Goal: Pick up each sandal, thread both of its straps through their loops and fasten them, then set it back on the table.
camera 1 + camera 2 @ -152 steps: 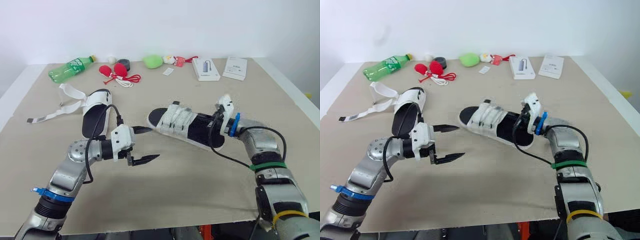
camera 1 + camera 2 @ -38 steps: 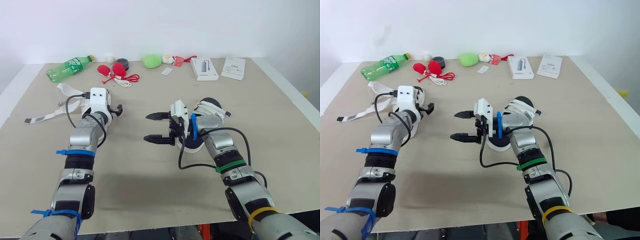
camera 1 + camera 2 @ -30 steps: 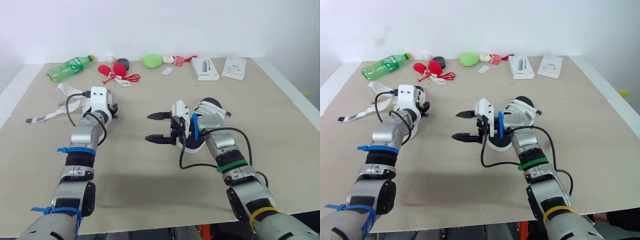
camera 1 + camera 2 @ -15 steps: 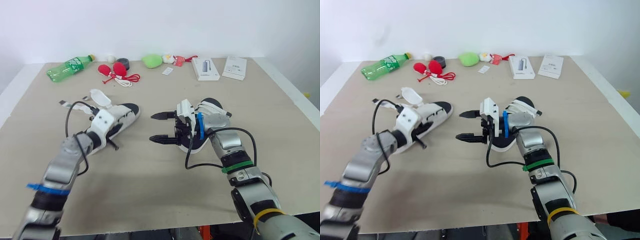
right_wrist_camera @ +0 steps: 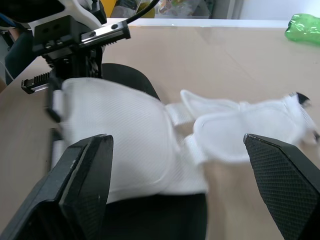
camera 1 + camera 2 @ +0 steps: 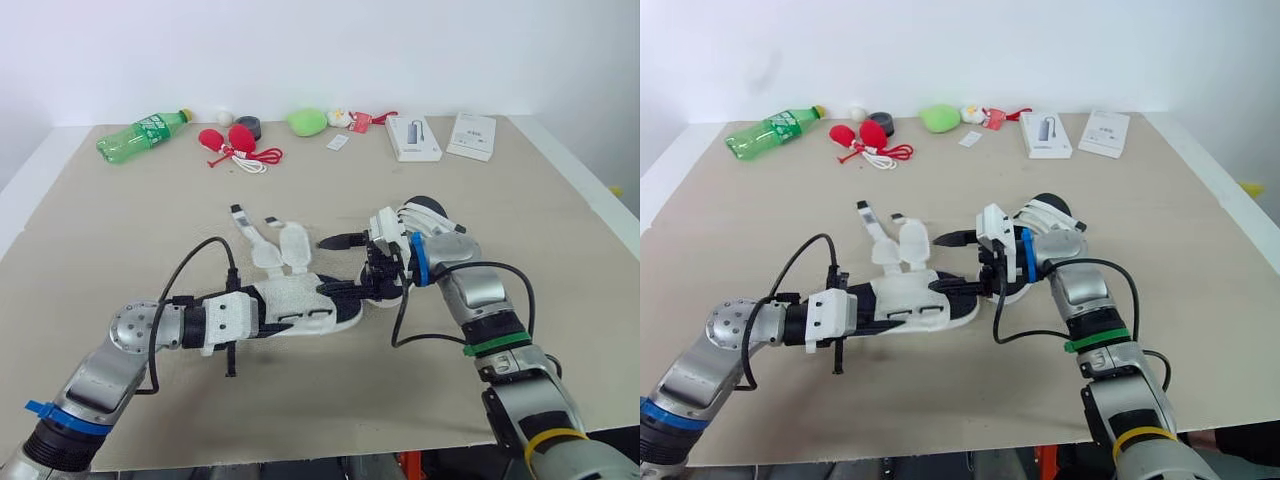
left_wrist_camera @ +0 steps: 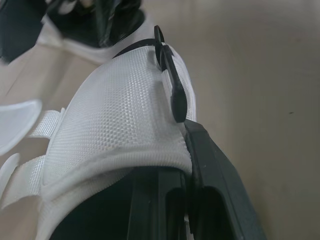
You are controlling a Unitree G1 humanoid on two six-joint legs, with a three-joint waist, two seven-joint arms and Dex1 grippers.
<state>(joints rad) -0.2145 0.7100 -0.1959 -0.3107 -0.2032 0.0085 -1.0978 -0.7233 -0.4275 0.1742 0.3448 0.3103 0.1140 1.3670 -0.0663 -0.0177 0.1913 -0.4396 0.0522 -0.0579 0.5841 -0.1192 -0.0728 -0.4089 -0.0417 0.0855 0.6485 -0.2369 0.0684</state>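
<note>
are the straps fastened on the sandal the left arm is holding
No, both white straps of that sandal splay open away from it, unthreaded.

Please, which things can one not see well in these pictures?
- Second sandal: eye views, mostly behind the right arm; whether its straps are fastened is unclear.
- One left finger: eye views, covered by the held sandal.
- Print on the white boxes: eye views, too small.
</note>
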